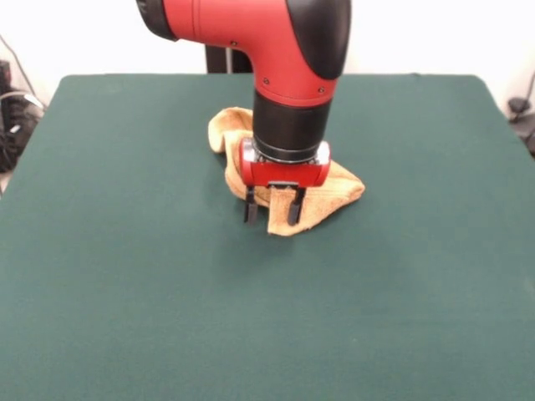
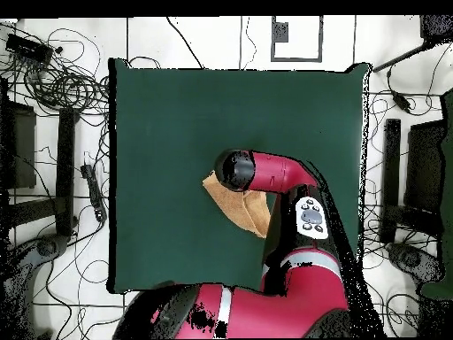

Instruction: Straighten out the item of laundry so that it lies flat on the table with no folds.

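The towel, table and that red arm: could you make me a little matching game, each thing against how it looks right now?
Things:
1. towel
2. table
3. fingers
4. arm

States:
A. dark green, flat
B. apart, tips down at the towel's near edge
C. red and black, reaching down from above
D. golden, bunched in folds

Pairs: 1-D, 2-A, 3-B, 4-C

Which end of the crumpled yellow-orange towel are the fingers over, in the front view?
The pointed near end of the golden yellow-orange terry towel, under the open gripper; the bunched far end sits behind the arm, the other corner pokes out right.
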Controlling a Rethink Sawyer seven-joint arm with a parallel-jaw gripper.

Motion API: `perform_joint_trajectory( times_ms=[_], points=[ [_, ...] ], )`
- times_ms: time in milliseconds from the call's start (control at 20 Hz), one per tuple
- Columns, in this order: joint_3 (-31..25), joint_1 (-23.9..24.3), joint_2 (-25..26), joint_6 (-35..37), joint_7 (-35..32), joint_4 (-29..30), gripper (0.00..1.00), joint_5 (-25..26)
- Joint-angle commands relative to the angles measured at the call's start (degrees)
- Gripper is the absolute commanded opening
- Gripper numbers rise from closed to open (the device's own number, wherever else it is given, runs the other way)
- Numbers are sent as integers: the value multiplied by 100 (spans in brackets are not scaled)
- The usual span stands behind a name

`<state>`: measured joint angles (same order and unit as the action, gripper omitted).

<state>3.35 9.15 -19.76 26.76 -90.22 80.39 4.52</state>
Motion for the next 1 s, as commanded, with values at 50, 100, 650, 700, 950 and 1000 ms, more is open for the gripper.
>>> perform_joint_trajectory(
  times_ms=[50, 100, 650, 700, 950, 1000],
  points=[
    [-285, -280, 336, 34, -1151, 443, 100, -168],
    [-283, -288, 363, 42, -1142, 389, 100, -167],
    [-272, -270, 208, -25, -1097, 640, 100, -98],
    [-269, -266, 158, -78, -1105, 762, 100, -75],
    [-258, -228, -97, -219, -1117, 1273, 100, -6],
    [-256, -221, -107, -266, -1127, 1325, 100, 3]
  ],
)
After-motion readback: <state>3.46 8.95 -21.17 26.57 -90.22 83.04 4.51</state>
